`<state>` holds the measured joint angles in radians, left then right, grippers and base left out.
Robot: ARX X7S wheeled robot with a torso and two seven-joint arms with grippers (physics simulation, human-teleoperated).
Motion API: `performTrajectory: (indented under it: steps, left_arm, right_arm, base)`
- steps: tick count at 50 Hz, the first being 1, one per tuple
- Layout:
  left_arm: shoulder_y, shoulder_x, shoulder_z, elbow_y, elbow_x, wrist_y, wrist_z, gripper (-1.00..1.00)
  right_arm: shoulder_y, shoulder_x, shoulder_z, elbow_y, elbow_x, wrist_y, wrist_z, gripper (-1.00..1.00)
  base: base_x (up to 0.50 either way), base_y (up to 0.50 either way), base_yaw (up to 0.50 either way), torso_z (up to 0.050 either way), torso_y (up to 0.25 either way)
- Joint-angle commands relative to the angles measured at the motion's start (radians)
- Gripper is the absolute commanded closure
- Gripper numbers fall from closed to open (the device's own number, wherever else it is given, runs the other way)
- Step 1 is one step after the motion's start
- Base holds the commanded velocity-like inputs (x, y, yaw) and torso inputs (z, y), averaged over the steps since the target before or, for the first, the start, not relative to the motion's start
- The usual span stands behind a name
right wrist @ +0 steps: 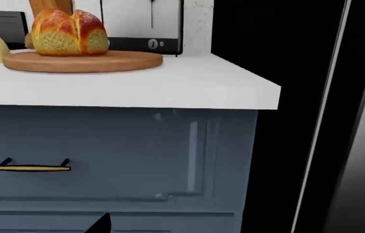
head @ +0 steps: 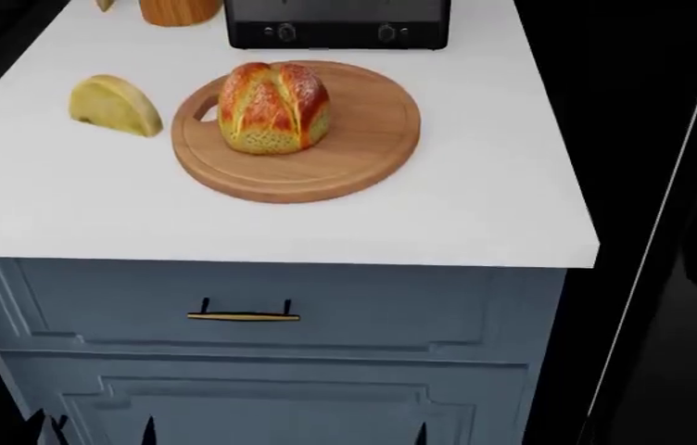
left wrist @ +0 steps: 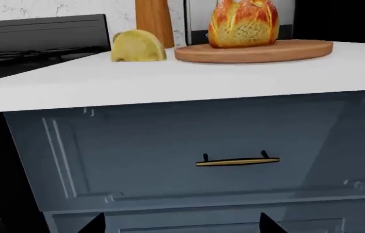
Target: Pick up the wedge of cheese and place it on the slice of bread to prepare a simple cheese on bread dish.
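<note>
Head view | wedge of cheese point(head: 115, 105): pale yellow half-round, upright on countertop point(head: 473, 204) | both pincers' state: cannot tell

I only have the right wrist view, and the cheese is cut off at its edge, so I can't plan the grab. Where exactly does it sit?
Observer: The wedge of cheese stands on the white counter, left of the round wooden board, close to it but not touching.
Operator: Which arm should go?
Observer: Probably the left. The left gripper is open and empty, low in front of the drawer, below counter height.
Operator: Is the bread clear on top?
Observer: Yes. From above, the slice of bread has nothing on it and sits left of the board's centre.
</note>
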<state>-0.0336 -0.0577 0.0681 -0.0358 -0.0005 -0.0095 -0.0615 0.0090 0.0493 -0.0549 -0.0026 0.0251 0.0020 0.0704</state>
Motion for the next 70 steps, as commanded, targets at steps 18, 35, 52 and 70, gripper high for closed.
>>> performTrajectory:
  steps: [18,35,52,70]
  left_arm:
    - [-0.316,-0.097,-0.051,0.64,-0.288,-0.853,0.014,-1.0]
    - [-0.727,-0.073,-0.073,0.529,-0.343,-1.141,-0.041,-1.0]
    - [-0.426,-0.121,-0.065,0.501,-0.273,-0.81,-0.003,-1.0]
    - [-0.432,-0.146,-0.018,0.497,-0.256,-0.829,-0.017,-1.0]
  right_arm:
    - [0.25,0.097,-0.012,-0.602,0.051,0.721,0.015,-1.0]
    - [0.574,0.112,0.02,-0.63,0.109,1.051,0.012,-1.0]
    - [0.421,0.115,0.012,-0.51,0.098,0.791,0.026,-1.0]
    - [0.444,0.129,-0.052,-0.508,0.068,0.792,0.051,-1.0]
  base:
    - [0.0,0.0,0.0,0.05,0.024]
    - [0.0,0.0,0.0,0.05,0.023]
    - [0.0,0.0,0.0,0.044,0.019]
    - [0.28,0.24,0.0,0.0,0.0]
